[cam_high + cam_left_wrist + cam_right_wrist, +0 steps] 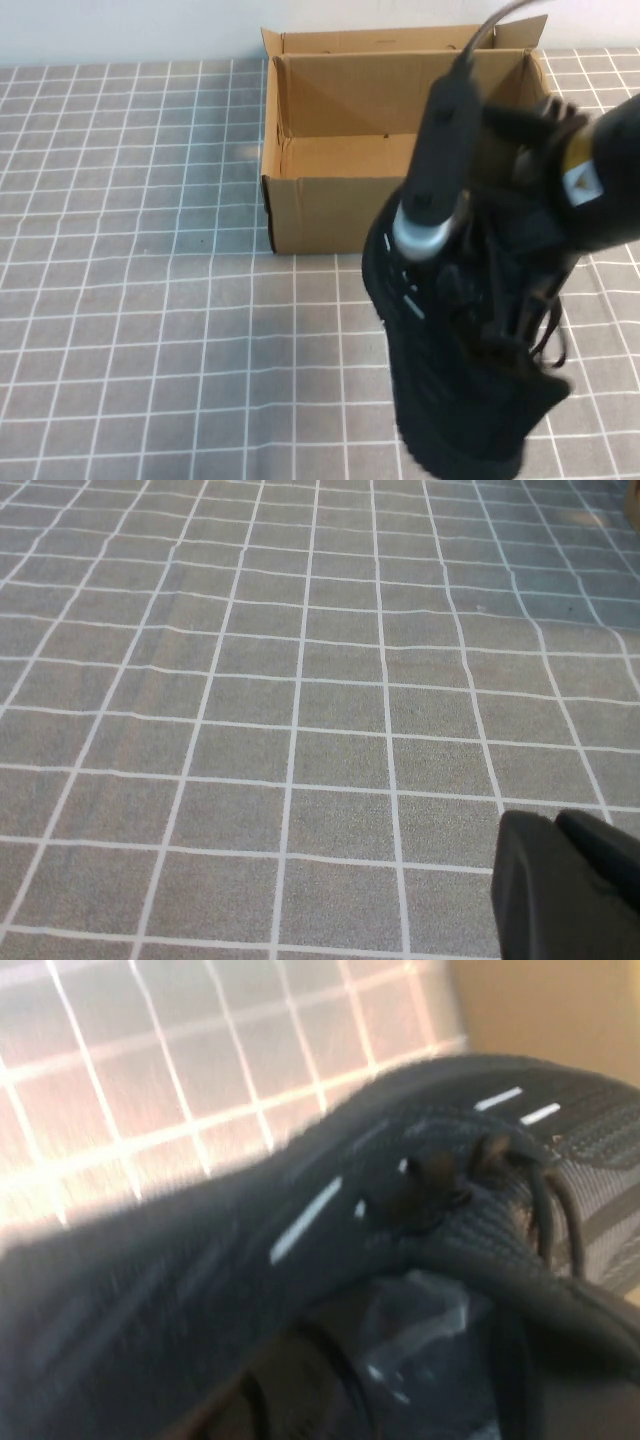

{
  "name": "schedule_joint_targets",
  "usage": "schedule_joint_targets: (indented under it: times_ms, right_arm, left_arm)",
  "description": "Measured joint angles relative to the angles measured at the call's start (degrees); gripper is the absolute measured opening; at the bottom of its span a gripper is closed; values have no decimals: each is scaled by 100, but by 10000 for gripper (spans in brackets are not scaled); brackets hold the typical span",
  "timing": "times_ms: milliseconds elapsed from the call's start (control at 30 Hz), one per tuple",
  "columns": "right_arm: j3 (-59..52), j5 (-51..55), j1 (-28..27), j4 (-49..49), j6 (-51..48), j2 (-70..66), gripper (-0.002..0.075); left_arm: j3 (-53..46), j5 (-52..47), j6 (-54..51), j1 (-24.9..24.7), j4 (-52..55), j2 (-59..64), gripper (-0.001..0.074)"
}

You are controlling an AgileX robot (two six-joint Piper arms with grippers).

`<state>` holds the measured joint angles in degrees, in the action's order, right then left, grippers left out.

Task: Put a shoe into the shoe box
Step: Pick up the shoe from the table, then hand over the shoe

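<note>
The black knit shoe (450,380) with white dash marks hangs in the air, toe up, in front of the right half of the open brown shoe box (330,215). My right gripper (505,275) is shut on the shoe's collar and holds it above the table. In the right wrist view the shoe (300,1210) fills the frame, with the gripper (420,1350) at its opening and the box (540,1010) just beyond. My left gripper (570,890) shows only in the left wrist view, shut and empty, low over the tablecloth.
A grey tablecloth (150,300) with a white grid covers the table. The box's lid flap (400,40) stands up at the back against the white wall. The box's inside shows only bare cardboard.
</note>
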<state>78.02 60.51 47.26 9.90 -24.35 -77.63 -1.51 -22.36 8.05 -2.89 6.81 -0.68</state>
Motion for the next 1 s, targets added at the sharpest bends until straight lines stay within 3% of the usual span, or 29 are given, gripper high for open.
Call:
schedule_joint_targets:
  times_ms: [267, 767, 1000]
  right_arm:
    - [706, 304, 0, -354, -83, 140, -6]
    - [774, 467, 0, -390, -167, 127, -6]
    - [774, 399, 0, -603, -63, 104, -6]
  left_arm:
    - [0, 0, 0, 0, 0, 0, -1]
    - [0, 13, 0, 0, 40, 0, -1]
    - [0, 1196, 598, 0, -781, 0, -1]
